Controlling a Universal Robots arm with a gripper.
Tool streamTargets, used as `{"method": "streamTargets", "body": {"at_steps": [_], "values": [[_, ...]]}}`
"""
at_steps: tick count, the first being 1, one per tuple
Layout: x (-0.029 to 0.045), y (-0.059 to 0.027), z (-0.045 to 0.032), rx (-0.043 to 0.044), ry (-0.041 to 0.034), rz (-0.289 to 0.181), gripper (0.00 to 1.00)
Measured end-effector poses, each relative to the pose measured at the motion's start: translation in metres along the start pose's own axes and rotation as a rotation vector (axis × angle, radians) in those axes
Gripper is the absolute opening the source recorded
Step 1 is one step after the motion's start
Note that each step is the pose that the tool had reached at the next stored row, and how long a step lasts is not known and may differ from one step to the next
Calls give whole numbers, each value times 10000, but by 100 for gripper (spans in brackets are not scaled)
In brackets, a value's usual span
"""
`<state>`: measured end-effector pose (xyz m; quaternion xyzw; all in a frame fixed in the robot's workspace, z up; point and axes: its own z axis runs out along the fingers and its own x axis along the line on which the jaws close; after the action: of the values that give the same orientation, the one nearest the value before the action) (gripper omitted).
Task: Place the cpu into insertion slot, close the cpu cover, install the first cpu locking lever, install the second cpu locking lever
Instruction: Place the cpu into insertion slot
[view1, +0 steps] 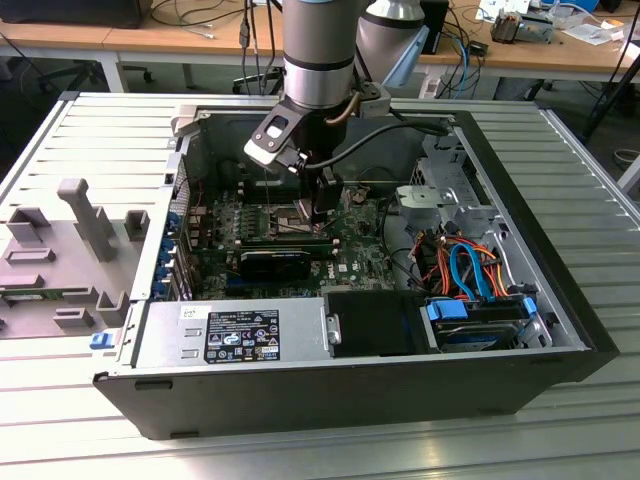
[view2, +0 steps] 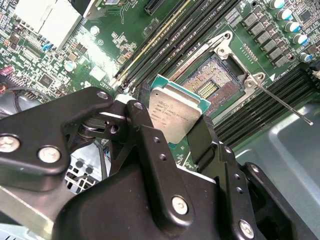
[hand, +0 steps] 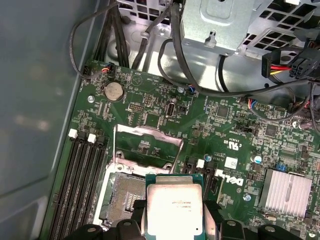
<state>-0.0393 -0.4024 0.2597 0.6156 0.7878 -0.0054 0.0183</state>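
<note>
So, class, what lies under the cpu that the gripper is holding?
The open insertion slot lies below the cpu held in the gripper, its dark contact field bare. The chip covers part of the slot and of the board beyond.

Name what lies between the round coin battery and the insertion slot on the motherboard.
In the first wrist view, the open cpu cover lies between the coin battery and the insertion slot.

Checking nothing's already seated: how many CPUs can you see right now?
1. The cpu is held in the jaws, close to the insertion slot, which is empty.
</note>
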Motion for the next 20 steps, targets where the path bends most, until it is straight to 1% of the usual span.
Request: {"method": "streamTargets", "body": {"at_steps": [20], "values": [[0,0,0,9,-3,247,54]]}}
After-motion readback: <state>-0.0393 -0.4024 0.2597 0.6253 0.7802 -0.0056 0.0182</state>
